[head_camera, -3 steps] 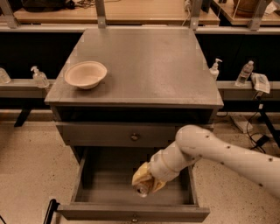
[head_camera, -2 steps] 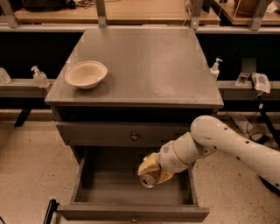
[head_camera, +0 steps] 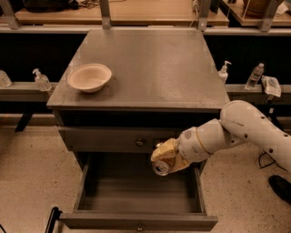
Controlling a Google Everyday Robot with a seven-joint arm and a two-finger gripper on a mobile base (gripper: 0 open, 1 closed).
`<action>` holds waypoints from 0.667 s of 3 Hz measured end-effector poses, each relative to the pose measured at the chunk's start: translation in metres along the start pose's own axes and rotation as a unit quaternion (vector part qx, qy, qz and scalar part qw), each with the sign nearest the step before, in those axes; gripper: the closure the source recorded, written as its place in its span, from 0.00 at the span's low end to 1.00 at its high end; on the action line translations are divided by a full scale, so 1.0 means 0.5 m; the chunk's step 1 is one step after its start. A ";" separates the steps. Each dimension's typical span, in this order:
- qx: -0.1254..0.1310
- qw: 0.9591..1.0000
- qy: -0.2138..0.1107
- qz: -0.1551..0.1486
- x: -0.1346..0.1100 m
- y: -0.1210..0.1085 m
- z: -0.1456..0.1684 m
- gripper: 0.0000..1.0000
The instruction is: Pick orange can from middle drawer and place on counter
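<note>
My gripper (head_camera: 164, 157) is shut on the orange can (head_camera: 161, 167), of which mostly the silver end shows below the pale fingers (head_camera: 166, 151). It holds the can in the air above the open middle drawer (head_camera: 86, 184), in front of the closed drawer front above it, right of that front's knob. The drawer's dark floor is bare. The grey counter (head_camera: 154, 63) is above and behind the gripper. My white arm (head_camera: 245, 127) reaches in from the right.
A beige bowl (head_camera: 89, 77) sits on the counter's left side. Clear bottles (head_camera: 254, 76) and a pump bottle (head_camera: 223, 72) stand on ledges beside the cabinet. A wooden benchtop (head_camera: 150, 13) runs behind. A dark object (head_camera: 279, 186) lies on the floor at right.
The gripper has lifted the can up out of the drawer and slightly right, from near the drawer floor to level with the upper drawer front.
</note>
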State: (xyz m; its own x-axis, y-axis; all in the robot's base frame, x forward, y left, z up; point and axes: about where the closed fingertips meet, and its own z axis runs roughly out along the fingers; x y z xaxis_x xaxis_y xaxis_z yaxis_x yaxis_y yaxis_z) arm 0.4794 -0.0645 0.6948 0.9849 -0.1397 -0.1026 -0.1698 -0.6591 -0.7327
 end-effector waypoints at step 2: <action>-0.007 0.999 0.032 -0.042 -0.004 -0.046 -0.080 1.00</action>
State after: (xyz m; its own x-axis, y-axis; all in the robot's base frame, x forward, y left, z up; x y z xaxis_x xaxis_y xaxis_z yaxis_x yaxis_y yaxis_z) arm 0.4801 -0.0786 0.7389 0.9915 -0.1303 0.0024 -0.0876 -0.6802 -0.7278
